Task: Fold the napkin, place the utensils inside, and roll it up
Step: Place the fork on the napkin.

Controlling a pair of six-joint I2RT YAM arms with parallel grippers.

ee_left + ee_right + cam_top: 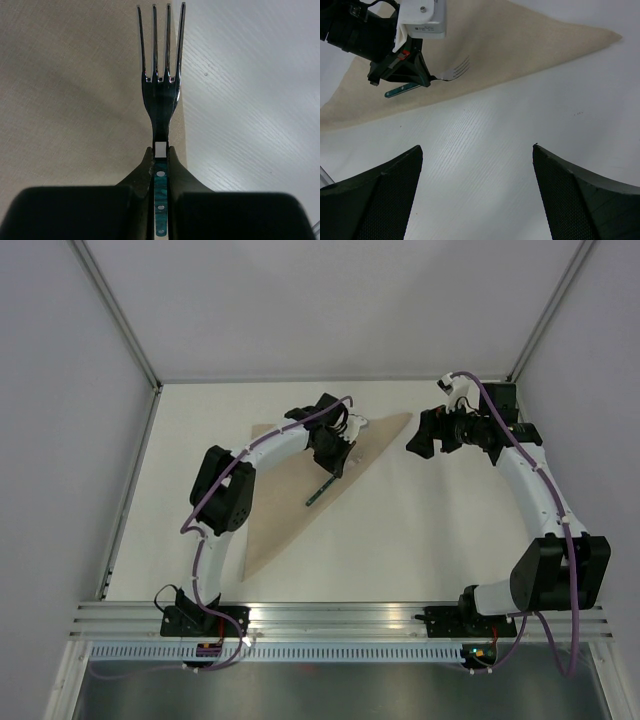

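The left hand (160, 152) pinches the teal-handled fork (161, 95) over the folded napkin's (285, 515) edge, seemingly to lay it inside; the right hand (420, 440) hovers spread, apart.

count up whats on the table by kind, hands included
napkin: 1, beige, lying as a triangle
fork: 1, teal handle, over the napkin's edge
robot hands: 2, the left hand shut on the fork, the right hand open and holding nothing
total: 4
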